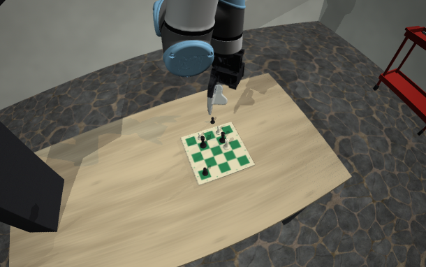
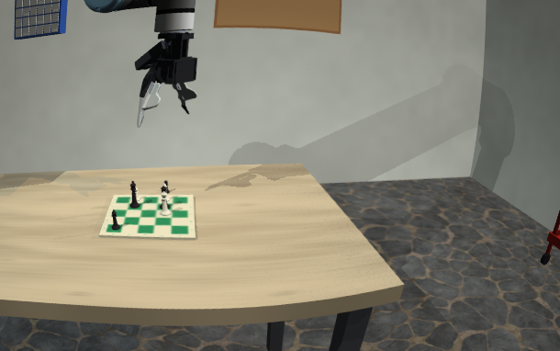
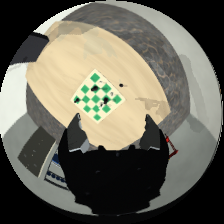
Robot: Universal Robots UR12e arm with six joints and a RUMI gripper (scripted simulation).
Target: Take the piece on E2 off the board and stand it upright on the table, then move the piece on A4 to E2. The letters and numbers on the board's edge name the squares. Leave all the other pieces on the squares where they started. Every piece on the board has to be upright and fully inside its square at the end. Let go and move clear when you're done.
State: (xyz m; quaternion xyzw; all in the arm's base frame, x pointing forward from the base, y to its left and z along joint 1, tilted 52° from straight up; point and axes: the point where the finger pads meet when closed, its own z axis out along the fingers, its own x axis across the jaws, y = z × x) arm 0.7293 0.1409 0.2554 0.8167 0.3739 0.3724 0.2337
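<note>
The green and white board [image 1: 223, 159] [image 2: 130, 230] lies on the table; its edge marks are too small to read. A black piece [image 1: 212, 120] [image 3: 121, 85] stands upright on the table just beyond the board's far edge. On the board, a tall black piece [image 1: 203, 142] [image 2: 134, 197], another black piece [image 1: 223, 138], a white piece [image 1: 226, 144] [image 2: 164, 206] and a small black piece [image 1: 204, 172] [image 2: 115, 221] at the near left corner stand upright. Two white pieces stand in the far row, partly hidden in the exterior view. My gripper [image 2: 163, 119] [image 3: 113, 114] is open and empty, high above the table.
The wooden table [image 1: 140, 196] [image 2: 257, 257] carries the board. A large dark block [image 1: 28, 185] is at the left in the top view. A red cart [image 1: 405, 91] stands on the floor at the right, away from the table.
</note>
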